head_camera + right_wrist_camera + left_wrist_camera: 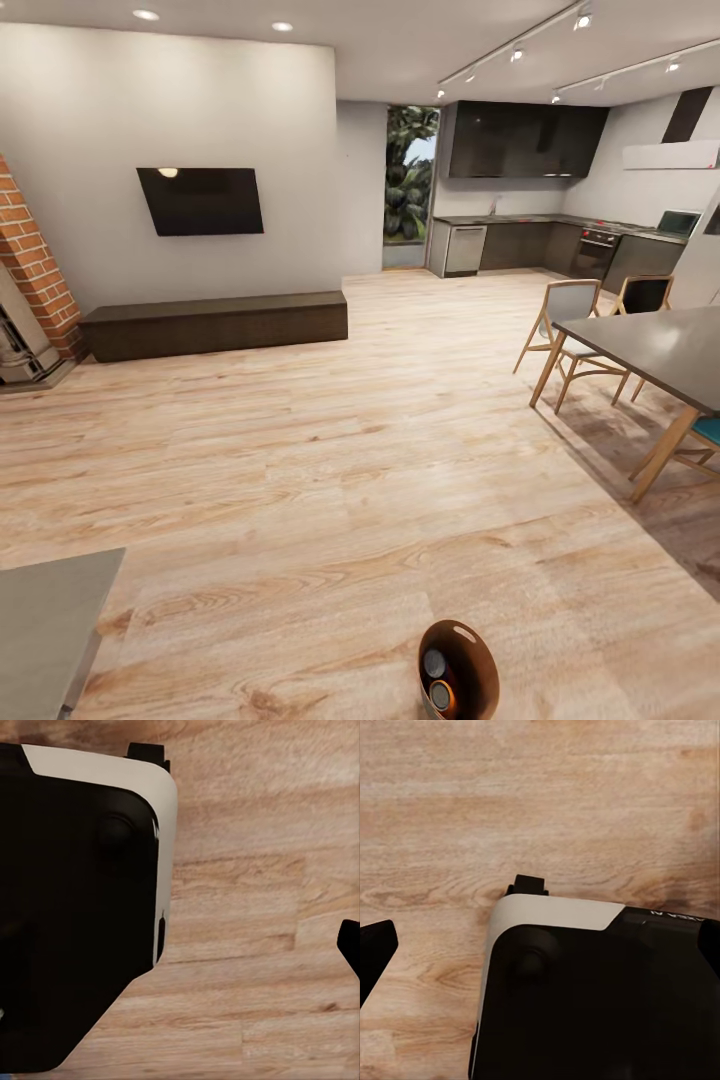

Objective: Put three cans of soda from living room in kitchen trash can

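Note:
The copper-brown trash can (482,668) sits on the wood floor at the bottom edge of the head view, close in front of me. Through its open mouth I see the silver-grey tops of two soda cans (435,664), one behind the other, with a little orange showing. A third can cannot be made out. The kitchen (520,245) lies far off at the back right. In the left wrist view my left gripper (540,952) hangs over my own base, fingers wide apart and empty. My right gripper (180,945) looks the same, with one fingertip (351,945) at the frame's edge.
A dark dining table (650,345) with wooden chairs (570,305) stands at the right. A long low bench (215,322), a wall TV (200,200) and the brick fireplace (30,260) line the left. A grey tabletop corner (50,610) juts in near left. Open wood floor runs towards the kitchen.

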Robot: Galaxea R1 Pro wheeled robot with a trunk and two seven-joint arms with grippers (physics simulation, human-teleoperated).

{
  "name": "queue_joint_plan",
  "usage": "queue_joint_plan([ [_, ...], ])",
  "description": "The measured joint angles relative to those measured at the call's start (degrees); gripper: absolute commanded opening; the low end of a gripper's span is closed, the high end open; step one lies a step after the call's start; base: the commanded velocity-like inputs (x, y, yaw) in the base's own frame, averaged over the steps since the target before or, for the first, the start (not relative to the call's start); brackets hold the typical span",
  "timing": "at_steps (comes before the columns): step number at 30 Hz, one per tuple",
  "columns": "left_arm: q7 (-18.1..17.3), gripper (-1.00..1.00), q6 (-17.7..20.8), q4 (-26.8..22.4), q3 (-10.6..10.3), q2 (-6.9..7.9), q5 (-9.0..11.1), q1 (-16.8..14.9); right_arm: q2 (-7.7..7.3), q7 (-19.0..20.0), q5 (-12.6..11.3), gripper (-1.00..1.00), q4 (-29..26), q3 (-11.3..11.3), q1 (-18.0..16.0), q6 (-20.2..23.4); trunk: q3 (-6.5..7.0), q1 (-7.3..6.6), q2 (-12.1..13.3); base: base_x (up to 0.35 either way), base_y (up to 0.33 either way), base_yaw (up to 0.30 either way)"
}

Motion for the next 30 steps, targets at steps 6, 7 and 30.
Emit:
queue_joint_plan([
  [6, 0.0, 1.00, 0.0, 0.0, 0.0, 0.02, 0.0, 0.0, 0.06, 0.0, 0.0, 1.00, 0.0, 0.0, 0.0, 0.0, 0.00, 0.00, 0.0, 0.000, 0.000, 0.000],
  [7, 0.0, 1.00, 0.0, 0.0, 0.0, 0.05, 0.0, 0.0, 0.07, 0.0, 0.0, 1.00, 0.0, 0.0, 0.0, 0.0, 0.00, 0.00, 0.0, 0.000, 0.000, 0.000],
  [30, 0.0, 1.00, 0.0, 0.0, 0.0, 0.09, 0.0, 0.0, 0.08, 0.0, 0.0, 1.00, 0.0, 0.0, 0.0, 0.0, 0.00, 0.00, 0.0, 0.000, 0.000, 0.000],
])
